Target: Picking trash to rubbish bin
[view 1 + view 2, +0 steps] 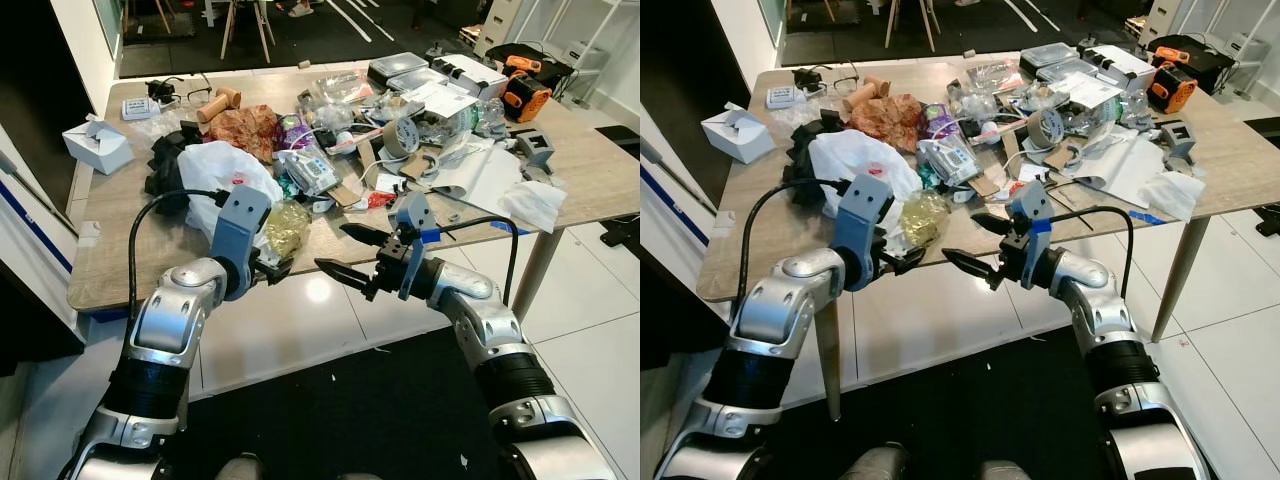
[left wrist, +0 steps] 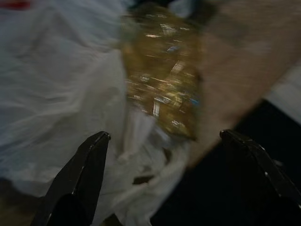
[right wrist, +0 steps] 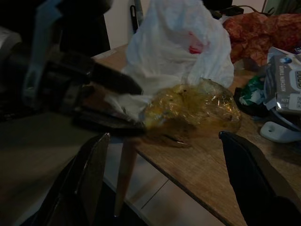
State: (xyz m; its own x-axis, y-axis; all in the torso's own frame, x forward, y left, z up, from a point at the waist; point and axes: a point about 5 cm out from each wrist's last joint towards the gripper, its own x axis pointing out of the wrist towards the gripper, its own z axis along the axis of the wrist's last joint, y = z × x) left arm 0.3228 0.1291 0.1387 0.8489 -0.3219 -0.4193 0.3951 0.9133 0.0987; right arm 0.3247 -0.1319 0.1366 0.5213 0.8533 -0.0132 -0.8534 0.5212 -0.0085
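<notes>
Two pincers were raised at the near edge of the table (image 1: 120, 255). Left pincer (image 1: 272, 268): fingers apart, nothing between them, tips at the table's edge just beside a crumpled yellowish clear wrapper (image 1: 287, 228) and the lower folds of a white plastic bag (image 1: 215, 170); whether the tips touched either could not be told. Right pincer (image 1: 350, 254): fingers spread wide, empty, held off the table's near edge above the tiled floor (image 1: 290, 330), pointing toward the left pincer and the wrapper. In the right wrist view the wrapper (image 3: 193, 110) lay on the wood against the white bag (image 3: 178, 47), with the left pincer's black fingers (image 3: 110, 80) reaching in beside it.

Wrapper: near the table's front edge, between the white bag and a white kitchen timer (image 1: 308, 172). Behind these, a crumpled reddish-brown paper (image 1: 245, 128). Black cloth (image 1: 165, 165) lay beside the bag on the robot's left. Farther left, a small white box (image 1: 97, 145). Toward the middle and right of the table: a roll of tape (image 1: 402, 135), white papers (image 1: 490, 175), clear plastic containers (image 1: 400, 68) and an orange-and-black power tool (image 1: 525, 92) at the far corner.
</notes>
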